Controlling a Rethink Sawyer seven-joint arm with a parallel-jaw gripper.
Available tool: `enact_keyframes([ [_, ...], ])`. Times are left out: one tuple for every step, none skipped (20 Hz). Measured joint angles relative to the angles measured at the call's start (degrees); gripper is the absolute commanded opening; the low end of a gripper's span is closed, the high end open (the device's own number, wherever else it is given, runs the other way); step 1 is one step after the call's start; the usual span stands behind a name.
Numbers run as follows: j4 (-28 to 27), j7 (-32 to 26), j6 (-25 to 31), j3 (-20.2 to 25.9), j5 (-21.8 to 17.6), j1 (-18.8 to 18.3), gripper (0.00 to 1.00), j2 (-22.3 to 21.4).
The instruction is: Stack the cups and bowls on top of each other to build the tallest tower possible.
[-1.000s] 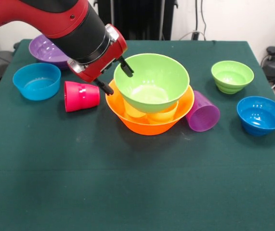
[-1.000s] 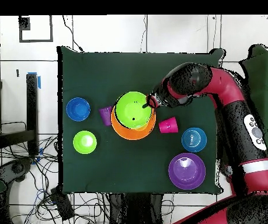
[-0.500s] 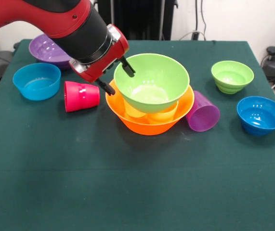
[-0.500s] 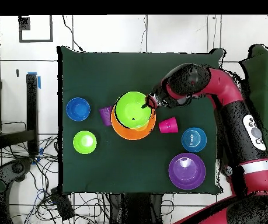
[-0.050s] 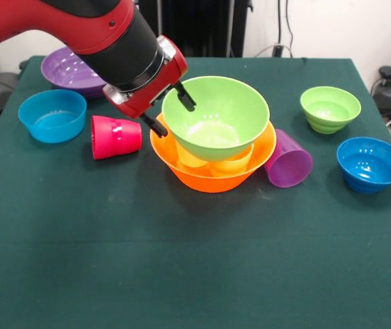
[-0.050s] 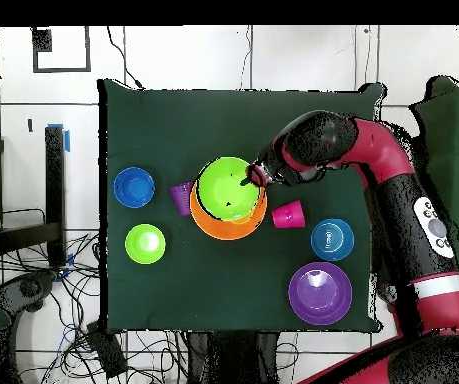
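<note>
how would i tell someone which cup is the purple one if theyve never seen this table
Start at the tower mid-table: a big green bowl sitting in an orange bowl. In the front view, the purple cup lies on its side against that orange bowl's right edge, mouth facing the viewer. The other loose cup, the red-pink cup, lies on the tower's opposite side.

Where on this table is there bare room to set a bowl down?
The whole cloth strip in front of the large orange bowl is bare. Another patch lies between the large purple bowl and small lime bowl. Crowded: around the red-pink cup, where the hand works.
</note>
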Motion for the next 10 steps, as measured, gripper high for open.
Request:
enact_keyframes([
  [0.1,0.0,0.0,0.0,0.04,0.0,1.0,-0.04],
  [0.15,0.0,0.0,0.0,0.1,0.0,1.0,-0.06],
  [0.21,0.0,0.0,-0.01,0.22,0.01,1.0,-0.17],
  [0.22,0.0,0.0,-0.01,0.38,0.01,1.0,-0.31],
  [0.23,0.0,0.0,-0.01,0.54,0.02,1.0,-0.44],
  [0.24,0.0,0.0,-0.01,0.78,0.03,1.0,-0.69],
  [0.25,0.0,0.0,0.0,0.98,0.04,1.0,-1.0],
  [0.26,0.0,0.0,0.0,1.18,0.06,1.0,-1.32],
  [0.29,0.0,0.0,0.01,1.4,0.07,1.0,-1.67],
  [0.3,0.0,0.0,0.0,1.56,0.09,1.0,-2.08],
])
